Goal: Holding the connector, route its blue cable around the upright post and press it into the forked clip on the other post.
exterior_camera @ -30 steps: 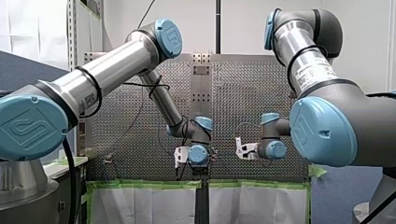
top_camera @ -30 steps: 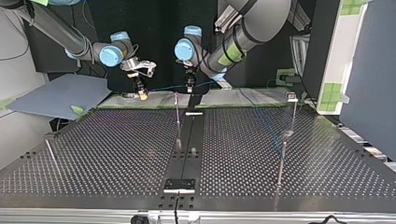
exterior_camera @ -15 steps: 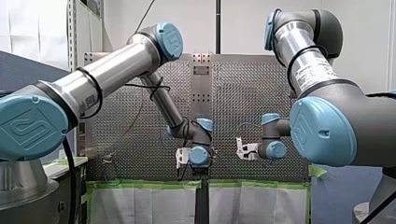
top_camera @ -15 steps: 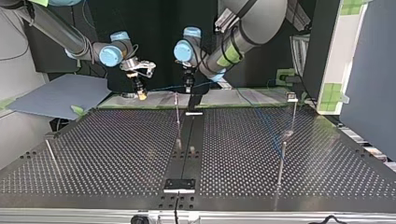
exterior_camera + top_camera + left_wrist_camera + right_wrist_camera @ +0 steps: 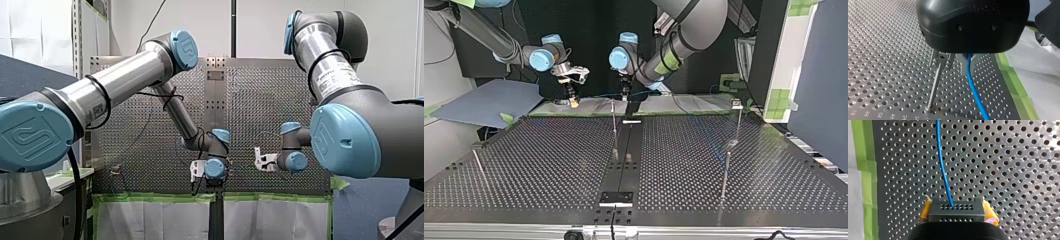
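The connector (image 5: 957,212), a black block with rows of holes, sits clamped between the yellow pads (image 5: 990,213) of the right gripper (image 5: 957,217). It is in front of the upright perforated board (image 5: 1023,170), near the green tape (image 5: 863,170). From its face the blue cable (image 5: 943,167) runs ahead and across to the left gripper (image 5: 625,93). There it comes out from under that gripper's black body, just beside a thin post (image 5: 934,87). The post's top looks like the forked clip (image 5: 941,59), and the cable lies beside it, not in it.

To my eye, seating the cable is the step in hand. The line wants keeping taut between the 2 grippers, bringing level over the fork's slot, then pushing straight in toward the board. Slack or a sideways pull would likely bend the slim post or let the cable skip off.

Whether the left gripper is pinching the cable I cannot tell; its body covers that. The clip's upper part is cut off too. From the front, both wrists hide the work, and I cannot make out whether the cable passes round another post.
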Controlling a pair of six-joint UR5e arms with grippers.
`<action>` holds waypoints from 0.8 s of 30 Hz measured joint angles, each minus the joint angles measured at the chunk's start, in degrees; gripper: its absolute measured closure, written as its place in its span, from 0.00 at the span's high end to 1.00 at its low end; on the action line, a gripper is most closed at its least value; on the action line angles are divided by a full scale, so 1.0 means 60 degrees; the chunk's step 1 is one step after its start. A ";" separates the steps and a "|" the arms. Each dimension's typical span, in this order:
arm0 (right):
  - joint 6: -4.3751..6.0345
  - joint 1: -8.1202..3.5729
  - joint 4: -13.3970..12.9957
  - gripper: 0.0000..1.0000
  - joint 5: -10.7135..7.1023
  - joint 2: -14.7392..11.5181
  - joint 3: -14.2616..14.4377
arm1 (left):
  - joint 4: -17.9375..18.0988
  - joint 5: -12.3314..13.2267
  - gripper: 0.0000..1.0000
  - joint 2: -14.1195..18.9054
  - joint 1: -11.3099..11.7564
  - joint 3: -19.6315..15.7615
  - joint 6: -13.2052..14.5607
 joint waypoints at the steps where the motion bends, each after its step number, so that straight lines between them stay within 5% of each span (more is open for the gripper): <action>1: 0.0031 -0.0001 -0.0011 0.00 0.0001 0.0002 0.0001 | 0.0000 0.0004 0.00 0.0000 0.0013 0.0000 -0.0004; 24: 0.0082 -0.0035 0.0010 0.00 -0.0017 0.0025 -0.0006 | -0.0355 0.0317 0.00 -0.0002 0.0240 0.0422 0.0017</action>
